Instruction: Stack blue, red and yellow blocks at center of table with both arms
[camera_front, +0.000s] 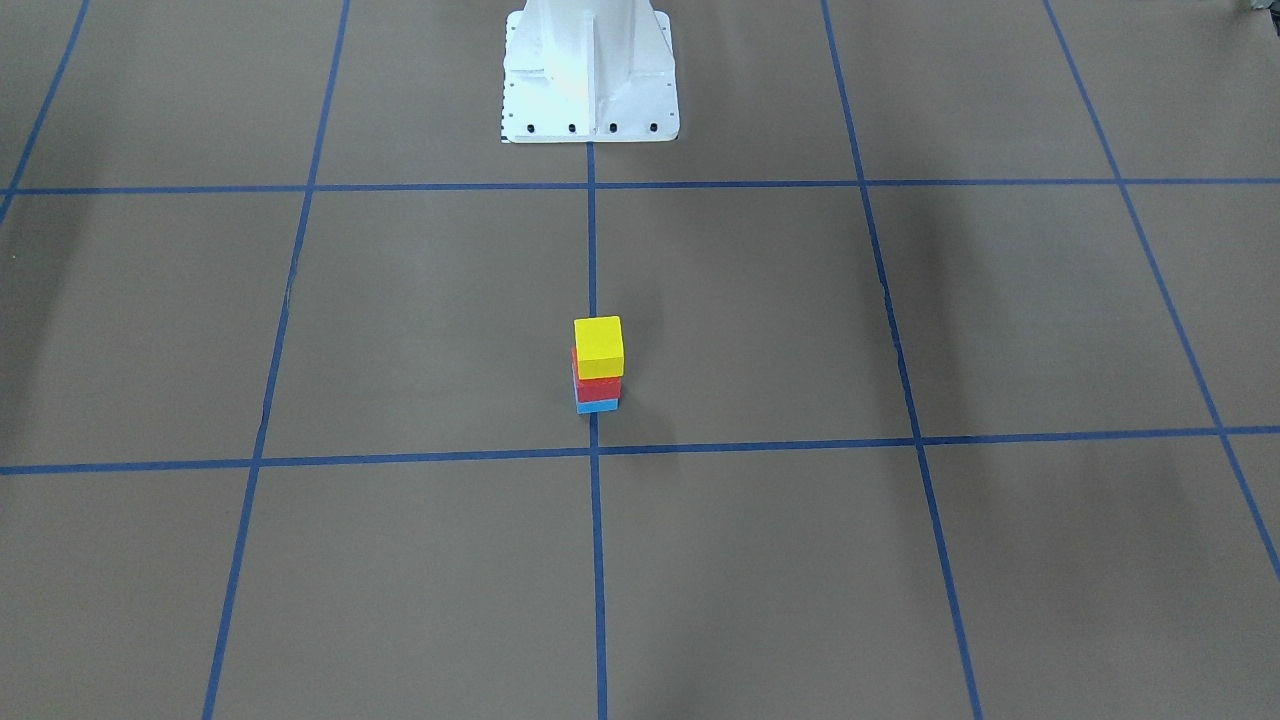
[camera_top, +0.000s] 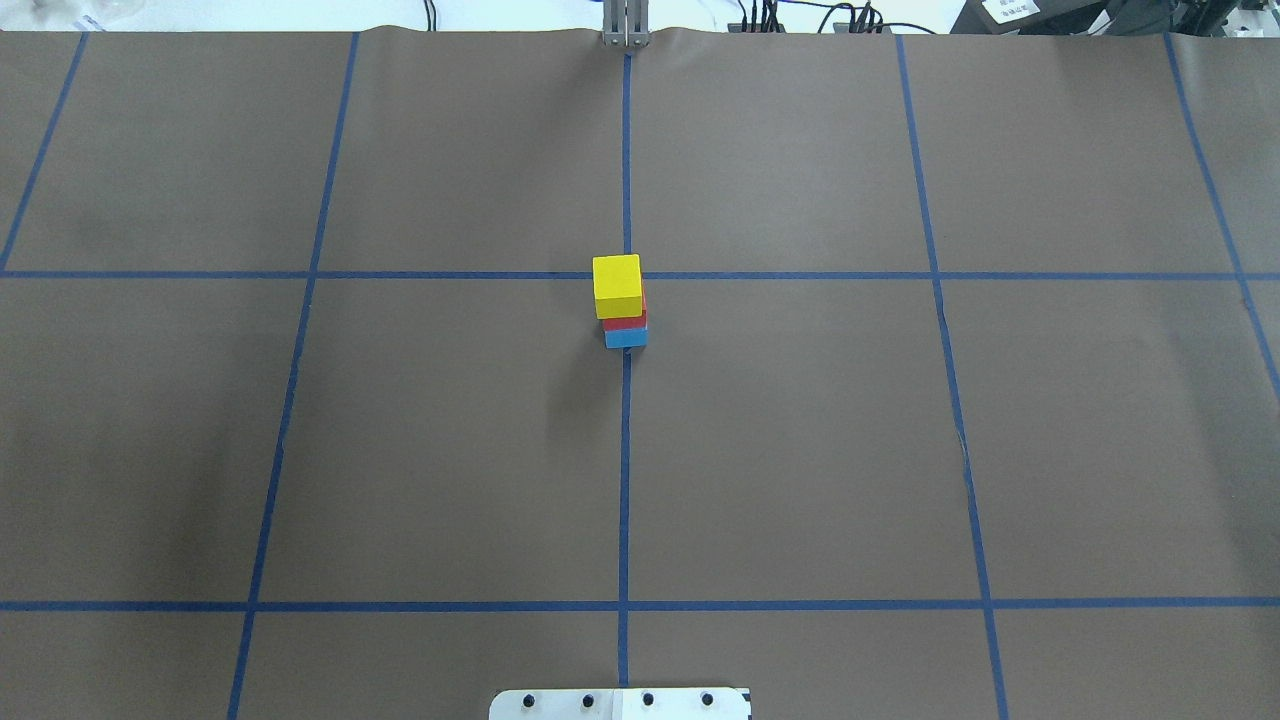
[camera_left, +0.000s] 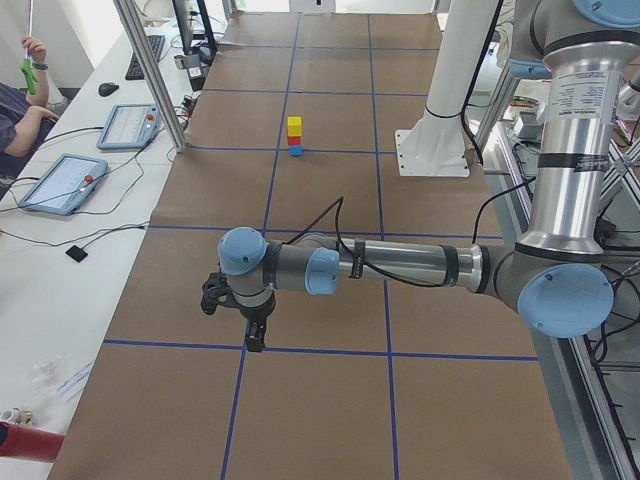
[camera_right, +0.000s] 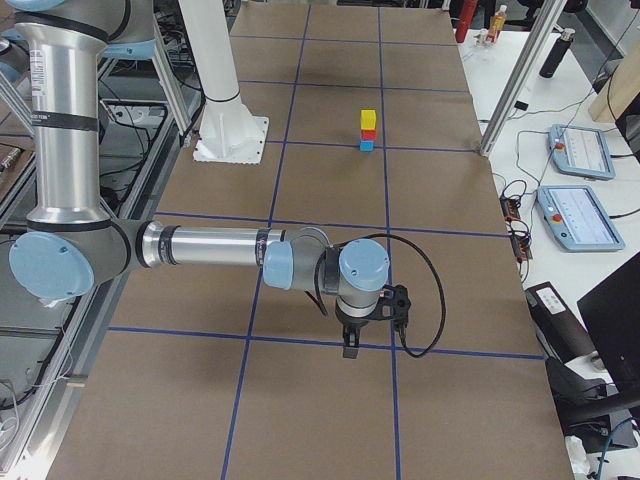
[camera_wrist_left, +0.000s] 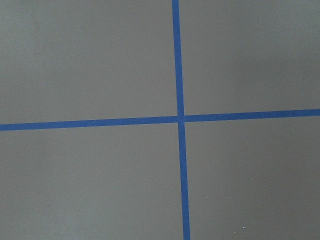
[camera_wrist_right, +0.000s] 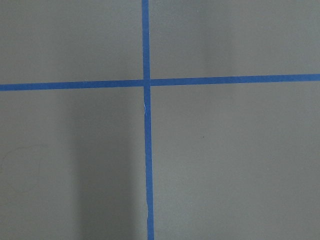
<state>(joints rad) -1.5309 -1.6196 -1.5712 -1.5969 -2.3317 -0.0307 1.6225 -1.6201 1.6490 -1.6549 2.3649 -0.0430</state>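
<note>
A stack stands at the table's middle: blue block (camera_top: 626, 338) at the bottom, red block (camera_top: 624, 322) on it, yellow block (camera_top: 616, 285) on top. It shows too in the front view, with yellow (camera_front: 598, 345), red (camera_front: 597, 388) and blue (camera_front: 597, 406). My left gripper (camera_left: 255, 335) shows only in the exterior left view, far from the stack, pointing down over the table. My right gripper (camera_right: 350, 345) shows only in the exterior right view, likewise far from the stack. I cannot tell whether either is open or shut. Both wrist views show only brown paper and blue tape lines.
The robot's white base (camera_front: 590, 75) stands at the table's edge behind the stack. Blue tape lines (camera_top: 625, 450) grid the brown table cover. Tablets (camera_left: 62, 182) and cables lie on the side bench, where a seated person (camera_left: 20, 100) shows.
</note>
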